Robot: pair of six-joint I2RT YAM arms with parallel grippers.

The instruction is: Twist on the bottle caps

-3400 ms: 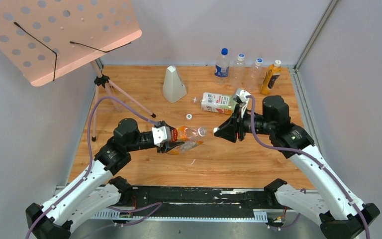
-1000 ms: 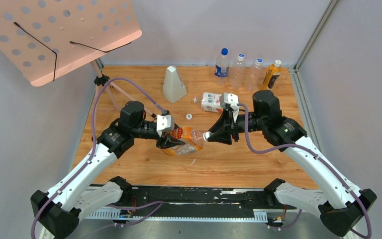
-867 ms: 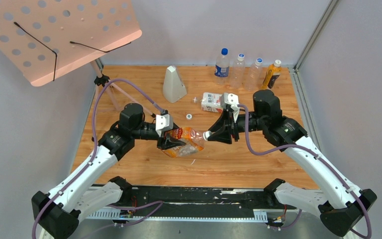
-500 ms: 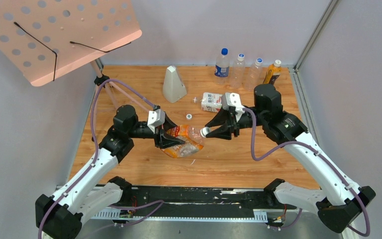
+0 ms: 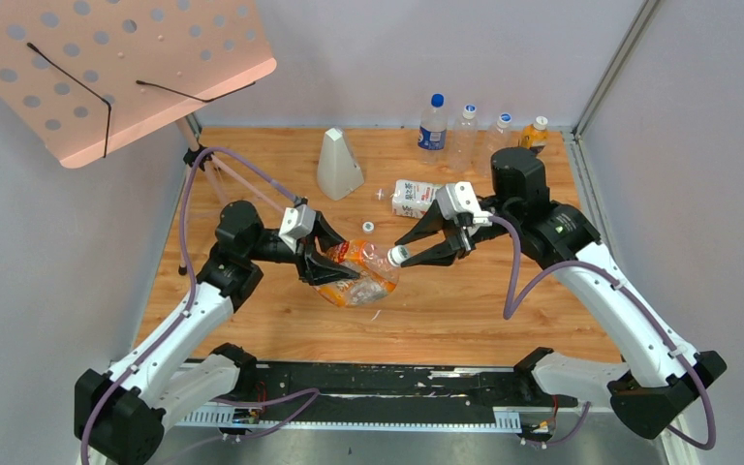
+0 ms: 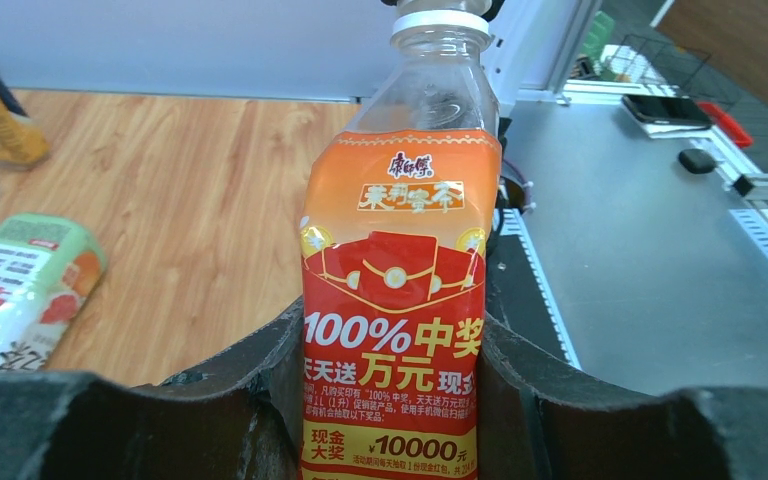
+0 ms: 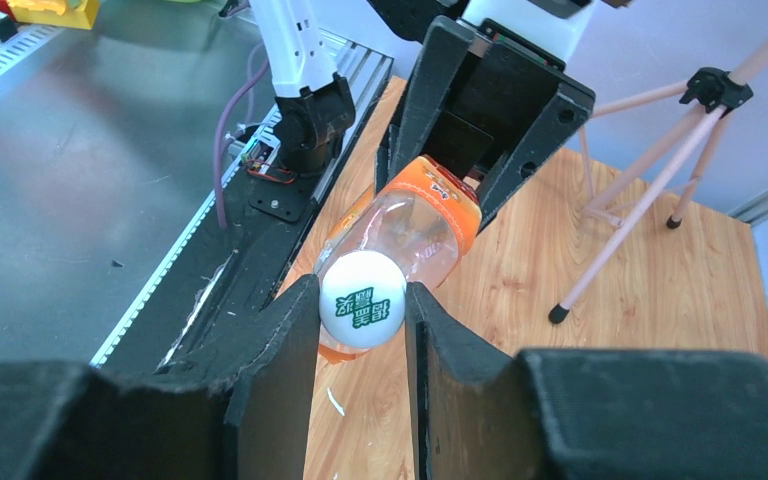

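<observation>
My left hand is clenched around the orange bottle. My right hand pinches a cap at its mouth. The second cap lies on the surface at eleven o'clock from there, and the larger bottle at one.

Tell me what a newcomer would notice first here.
Mid-table, an orange-labelled bottle is held between the two arms. The left fingers clamp its body while the right fingers pinch a white cap at its mouth. At the upper left, a big pink perforated board fills the corner of the top view.
</observation>
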